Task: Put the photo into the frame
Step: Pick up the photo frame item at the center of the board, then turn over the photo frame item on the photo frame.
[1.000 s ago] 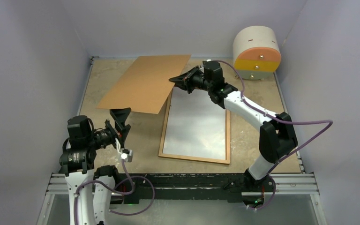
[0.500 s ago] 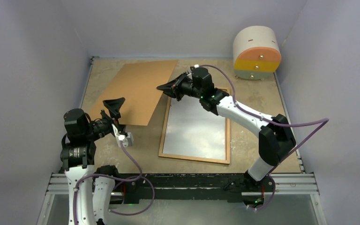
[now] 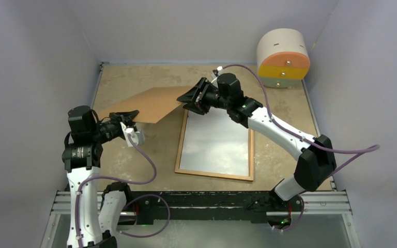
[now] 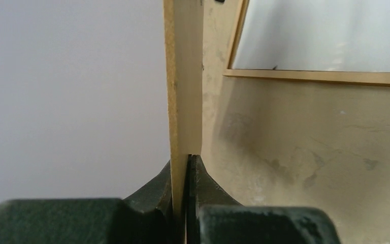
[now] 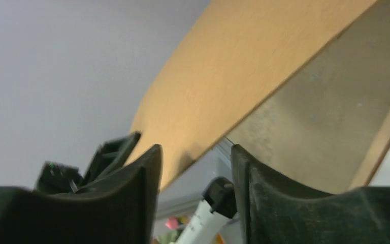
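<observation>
Clamping at my near left, my left pincer (image 4: 185, 165) is shut tight on the near edge of the brown backing board (image 3: 150, 103); a second ago those jaws gaped wide and held nothing. Just past it, on the bench (image 3: 160, 150), the frame (image 3: 214, 174) lies flat, its back uncovered and a pale, shiny sheet showing inside its rim. I cannot tell whether that sheet is the pane or the photo, and I make out no print elsewhere. The board hangs off the bench, tilted steeply, well clear of the frame, running from my left grip towards my right pincer (image 3: 190, 98). That one pinched the board's right edge, partway along, a moment ago; now its jaws stand apart, that edge just ahead of them and apparently no longer gripped. I judge this a handover: my left arm now carries the board alone only while my right turns to take a new grip on it. Farthest back, the round drawer cabinet (image 3: 283, 57) sits untouched.
</observation>
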You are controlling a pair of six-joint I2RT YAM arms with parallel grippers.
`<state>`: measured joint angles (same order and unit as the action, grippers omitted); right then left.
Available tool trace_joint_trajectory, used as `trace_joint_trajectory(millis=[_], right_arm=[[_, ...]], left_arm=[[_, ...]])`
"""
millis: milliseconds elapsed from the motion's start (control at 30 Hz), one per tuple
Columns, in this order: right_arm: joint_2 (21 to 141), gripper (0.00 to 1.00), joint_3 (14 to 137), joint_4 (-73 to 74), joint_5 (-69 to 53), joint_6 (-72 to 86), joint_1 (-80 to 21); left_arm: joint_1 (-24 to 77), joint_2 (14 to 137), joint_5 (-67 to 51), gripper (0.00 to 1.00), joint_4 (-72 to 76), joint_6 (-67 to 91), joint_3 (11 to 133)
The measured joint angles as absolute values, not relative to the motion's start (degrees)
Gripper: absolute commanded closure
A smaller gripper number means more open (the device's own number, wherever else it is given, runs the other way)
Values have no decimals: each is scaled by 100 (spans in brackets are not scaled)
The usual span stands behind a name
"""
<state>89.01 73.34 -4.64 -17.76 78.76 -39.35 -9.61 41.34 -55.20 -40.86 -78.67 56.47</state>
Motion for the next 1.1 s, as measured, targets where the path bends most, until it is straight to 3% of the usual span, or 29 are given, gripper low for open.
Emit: trace_joint_trajectory(millis=[67,200,367,633,967,1100], right_arm=[[8772,17,7500,38,-1931,7032,-3887],[8565,2,8204,1050,-2287,5089,-3750],[8331,1,9028,1658,-2418,2657,-3712],[7756,1,8482,1723,-2668,-757,-4047],[7848,1,8344,1610,-2049,-2985,-4960],[7909,6,8246,1494,-1723,-3400,-5275]], left_arm=[[-961,4200,-5468,100,-4204,-7756,5647],[-963,4405,-5365,100,-4331,-7714,5787],[-963,4661,-5463,100,-4751,-7795,6370],[-963,4895,-5776,100,-5695,-8392,7382],[-963,4956,-5946,100,-6215,-8680,7513],[-963,4960,-5959,100,-6267,-8707,7561]])
